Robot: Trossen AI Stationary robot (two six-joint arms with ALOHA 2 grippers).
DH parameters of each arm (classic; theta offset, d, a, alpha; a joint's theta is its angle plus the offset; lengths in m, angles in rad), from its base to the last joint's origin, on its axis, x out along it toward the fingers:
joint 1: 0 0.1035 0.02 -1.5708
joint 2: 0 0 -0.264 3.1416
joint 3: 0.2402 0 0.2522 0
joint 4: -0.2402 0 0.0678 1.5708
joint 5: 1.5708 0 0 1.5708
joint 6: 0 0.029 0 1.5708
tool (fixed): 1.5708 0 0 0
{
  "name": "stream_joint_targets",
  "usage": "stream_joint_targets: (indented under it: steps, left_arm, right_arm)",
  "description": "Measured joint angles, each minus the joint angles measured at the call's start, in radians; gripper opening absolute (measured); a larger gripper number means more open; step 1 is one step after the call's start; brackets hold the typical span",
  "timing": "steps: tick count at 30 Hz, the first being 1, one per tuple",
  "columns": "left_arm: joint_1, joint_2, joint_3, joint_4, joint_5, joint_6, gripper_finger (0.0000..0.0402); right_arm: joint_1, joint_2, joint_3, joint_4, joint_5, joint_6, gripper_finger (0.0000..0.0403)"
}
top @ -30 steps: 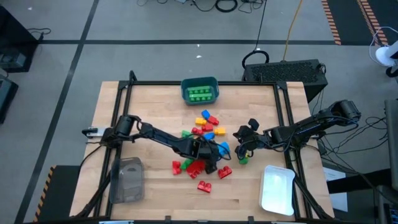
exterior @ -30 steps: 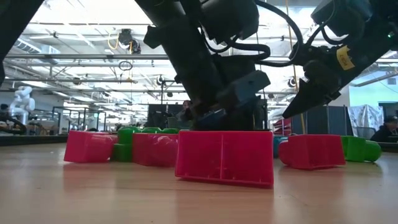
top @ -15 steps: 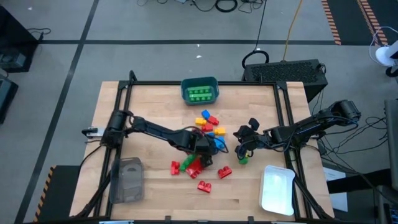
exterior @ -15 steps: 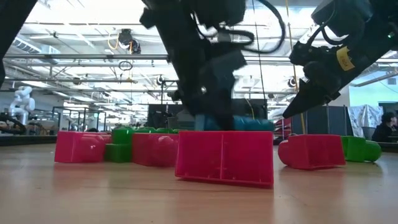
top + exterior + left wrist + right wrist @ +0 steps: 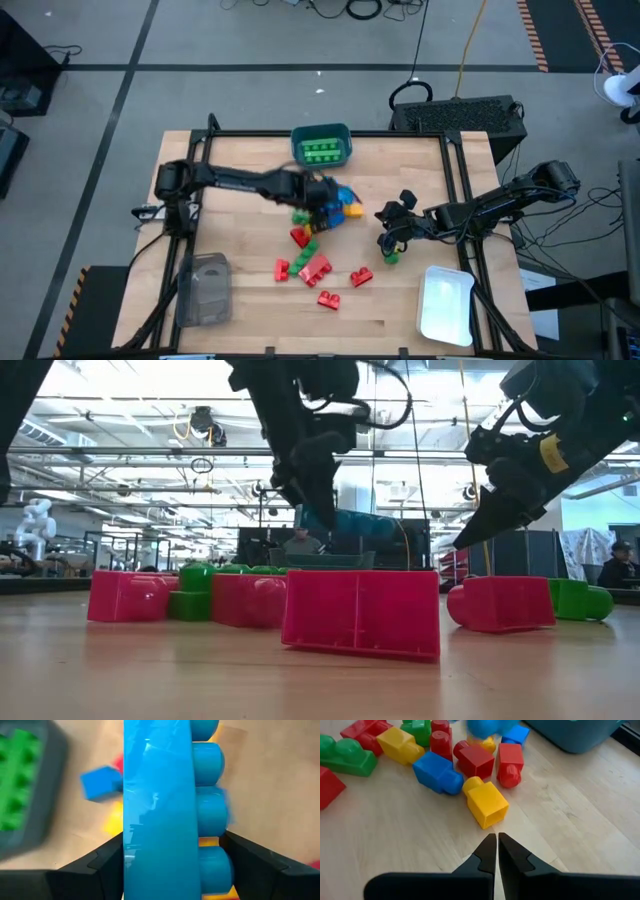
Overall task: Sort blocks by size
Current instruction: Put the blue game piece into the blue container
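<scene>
Blocks [image 5: 318, 268] carry no readable writing; left gripper [image 5: 330, 192] holds long blue block [image 5: 160, 810]

A light wooden worktop [image 5: 240, 305] is seen, framed by black rails. Near its far edge a teal bin [image 5: 321, 146] is set. Red, green, blue and yellow blocks [image 5: 318, 267] are scattered across its middle. A clear container [image 5: 204, 289] is placed at one near corner, a white tray [image 5: 444, 303] at the other.
</scene>
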Motion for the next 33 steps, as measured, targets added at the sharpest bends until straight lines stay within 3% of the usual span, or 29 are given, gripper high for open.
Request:
stream_joint_targets:
  steps: [20,33]
  left_arm:
    - [0.455,-0.003,0.002,0.128,0.208,0.439,0.0277]
    - [0.529,0.063,0.002,0.184,0.27,0.508,0.0286]
  right_arm:
    - [-0.054,0.0,0.0,-0.002,-0.003,-0.03,0.0004]
    - [-0.075,0.0,0.0,-0.008,-0.009,-0.036,0.0004]
